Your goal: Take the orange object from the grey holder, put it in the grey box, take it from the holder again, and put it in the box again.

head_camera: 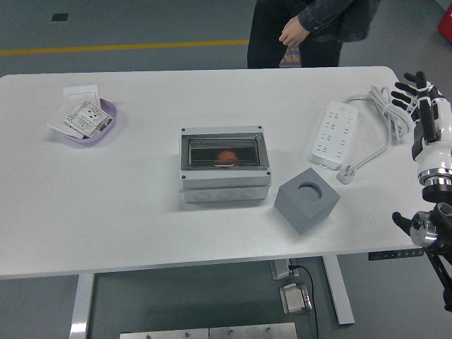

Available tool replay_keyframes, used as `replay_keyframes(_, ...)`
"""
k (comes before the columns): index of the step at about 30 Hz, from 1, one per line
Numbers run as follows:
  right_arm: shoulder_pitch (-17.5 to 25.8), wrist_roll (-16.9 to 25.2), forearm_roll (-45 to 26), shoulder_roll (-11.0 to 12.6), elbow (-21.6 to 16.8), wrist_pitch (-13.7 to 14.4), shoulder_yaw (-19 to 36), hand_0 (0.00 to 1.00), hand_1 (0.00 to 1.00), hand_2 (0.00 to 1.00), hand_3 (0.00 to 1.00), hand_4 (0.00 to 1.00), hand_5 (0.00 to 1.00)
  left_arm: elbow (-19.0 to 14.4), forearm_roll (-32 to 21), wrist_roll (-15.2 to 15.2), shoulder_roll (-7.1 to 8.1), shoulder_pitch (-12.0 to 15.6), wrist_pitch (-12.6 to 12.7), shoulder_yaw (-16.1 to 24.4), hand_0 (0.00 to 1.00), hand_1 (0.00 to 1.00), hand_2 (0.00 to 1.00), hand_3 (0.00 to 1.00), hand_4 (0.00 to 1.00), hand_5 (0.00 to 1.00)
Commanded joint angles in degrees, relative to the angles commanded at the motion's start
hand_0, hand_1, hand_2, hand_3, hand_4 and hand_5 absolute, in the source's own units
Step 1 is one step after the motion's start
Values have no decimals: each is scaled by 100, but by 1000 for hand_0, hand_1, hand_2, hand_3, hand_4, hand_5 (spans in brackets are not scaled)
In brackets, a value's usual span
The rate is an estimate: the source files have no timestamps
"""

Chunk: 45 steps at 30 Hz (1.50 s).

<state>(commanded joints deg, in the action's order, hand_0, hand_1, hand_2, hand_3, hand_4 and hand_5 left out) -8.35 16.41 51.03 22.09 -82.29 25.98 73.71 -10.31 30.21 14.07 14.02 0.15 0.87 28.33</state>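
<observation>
Flanking the grey box (224, 182): purple dish (106, 121), power strip (332, 134), grey holder (307, 200).

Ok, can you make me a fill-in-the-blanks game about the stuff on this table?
1. The orange object sits inside the grey ____.
2. The round hole in the grey holder is ____.
3. The white power strip lies to the ____ of the grey box.
4. The right hand holds ____.

Missing words: box; empty; right; nothing
</observation>
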Motion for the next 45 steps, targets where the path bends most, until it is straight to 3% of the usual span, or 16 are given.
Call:
replay_keyframes(23,-230,-148,277,12,13,7,-204,694,659,711,725,998,846,0,214,18,1,-1,-5,204,642,685,578,575,512,94)
replay_keyframes(30,-236,-145,304,-61,43,-2,-239,703,663,725,753,998,847,0,-12,-26,-13,12,-15,-29,641,685,578,575,511,97)
replay_keyframes(36,-223,-180,354,-38,19,-2,-187,705,665,731,743,998,854,0,84,-10,63,34,-12,107,643,685,578,575,512,99)
replay_keyframes(45,-163,-117,273,-78,66,5,-144,704,663,723,749,997,854,0,-42,-12,-2,21,-21,-27,644,685,578,575,513,101)
